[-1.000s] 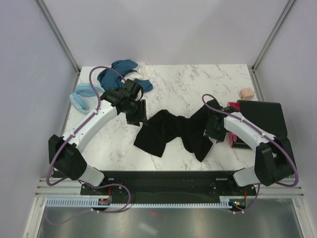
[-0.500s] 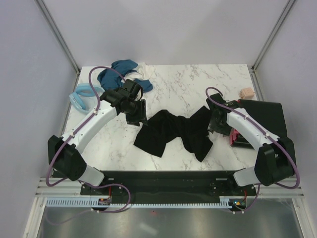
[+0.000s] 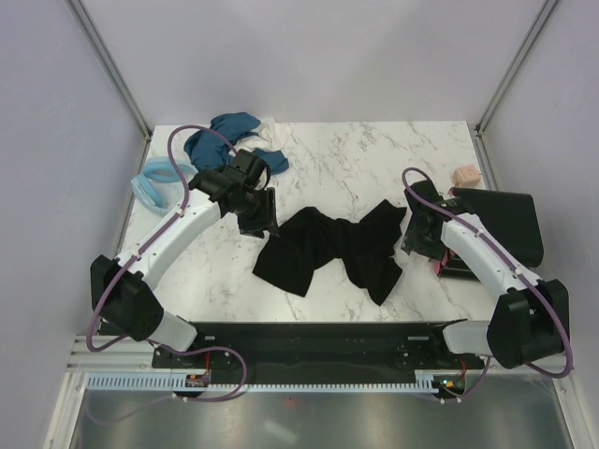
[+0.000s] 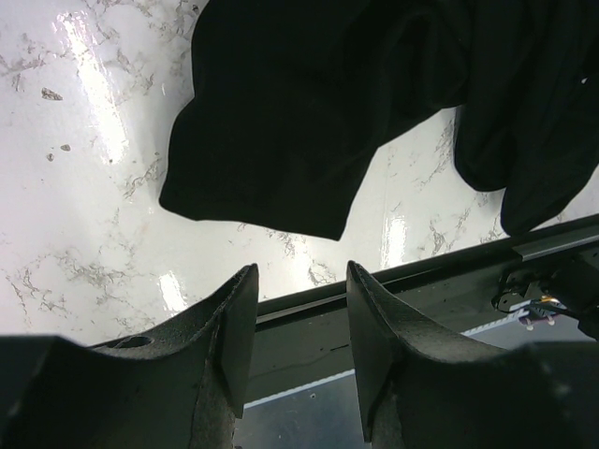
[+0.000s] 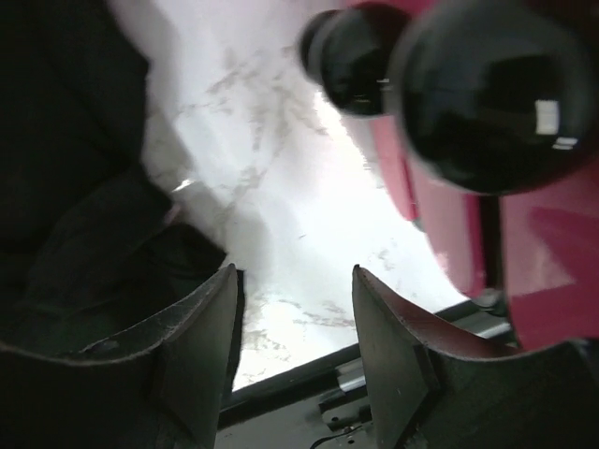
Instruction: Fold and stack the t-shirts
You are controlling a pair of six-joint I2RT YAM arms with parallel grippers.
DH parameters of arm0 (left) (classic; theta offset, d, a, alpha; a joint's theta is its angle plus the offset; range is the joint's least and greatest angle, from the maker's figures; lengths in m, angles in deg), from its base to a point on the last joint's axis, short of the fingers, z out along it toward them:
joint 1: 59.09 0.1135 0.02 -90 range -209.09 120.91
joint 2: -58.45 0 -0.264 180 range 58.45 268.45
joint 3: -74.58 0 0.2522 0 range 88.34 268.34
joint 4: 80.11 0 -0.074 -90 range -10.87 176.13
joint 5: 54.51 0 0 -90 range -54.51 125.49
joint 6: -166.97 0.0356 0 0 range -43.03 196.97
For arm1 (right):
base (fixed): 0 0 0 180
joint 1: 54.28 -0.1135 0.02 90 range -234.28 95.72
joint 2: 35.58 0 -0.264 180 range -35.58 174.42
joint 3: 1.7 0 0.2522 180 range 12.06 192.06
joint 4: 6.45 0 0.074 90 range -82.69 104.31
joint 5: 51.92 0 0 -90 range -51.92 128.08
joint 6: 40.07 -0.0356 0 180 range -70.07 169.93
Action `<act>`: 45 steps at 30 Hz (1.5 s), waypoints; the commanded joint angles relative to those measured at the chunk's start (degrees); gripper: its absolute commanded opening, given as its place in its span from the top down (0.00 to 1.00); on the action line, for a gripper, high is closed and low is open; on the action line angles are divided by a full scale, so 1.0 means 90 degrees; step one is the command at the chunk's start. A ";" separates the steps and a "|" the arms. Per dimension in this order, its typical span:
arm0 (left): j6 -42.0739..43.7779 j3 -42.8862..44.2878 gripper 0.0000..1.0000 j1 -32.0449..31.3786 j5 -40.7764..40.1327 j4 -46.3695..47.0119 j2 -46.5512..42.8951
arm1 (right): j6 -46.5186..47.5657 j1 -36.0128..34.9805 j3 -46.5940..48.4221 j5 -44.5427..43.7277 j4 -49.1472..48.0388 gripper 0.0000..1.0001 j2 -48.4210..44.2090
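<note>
Arms reach in from the near edge of the counter (image 3: 356, 164), one on either side of a crumpled black shirt (image 3: 328, 251). The shirt lies bunched in the middle of the marble, pinched at its centre so that it fans out left and right.

The left arm (image 3: 173, 238) bends in from the left. The left jaws hang just beside the shirt's far-left corner. They stand partly apart with nothing between them, and the black cloth lies past their tips.

The right arm (image 3: 477, 253) curves in from the right, and the right jaws sit at the shirt's right edge. They are spread wide and hold nothing. Bare marble shows through the gap, with black cloth on one side and pink on the other.

Right of that arm a flat black stack (image 3: 501, 220) rests at the counter's right edge. A pink shirt (image 3: 438, 264) peeks out on the stack's left side. A small beige block (image 3: 465, 175) sits just beyond the stack.

Over at the left edge sits a tub with a light blue rim (image 3: 154, 182). Beyond it, teal shirts (image 3: 225, 138) are heaped in the far-left corner, with a scrap of white cloth (image 3: 273, 123) just to their right.
</note>
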 commanded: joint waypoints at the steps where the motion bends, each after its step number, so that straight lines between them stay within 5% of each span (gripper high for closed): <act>1: 0.0142 0.0065 0.50 0.0023 0.0198 0.0043 -0.0105 | 0.0539 -0.0027 0.0029 0.0948 -0.0761 0.39 -0.0427; 9: 0.0102 0.0045 0.50 0.0013 0.0198 0.0052 -0.0124 | 0.0726 -0.0310 -0.0302 0.2188 -0.1057 0.40 -0.0340; 19: 0.0063 -0.0111 0.51 -0.0016 0.0266 0.0101 -0.0154 | 0.0188 -0.0934 -0.1055 0.1234 -0.0901 0.41 -0.0780; 45: 0.0093 -0.0111 0.51 -0.0056 0.0286 0.0160 -0.0144 | -0.0037 -0.1238 -0.1055 0.1184 -0.1398 0.41 0.0177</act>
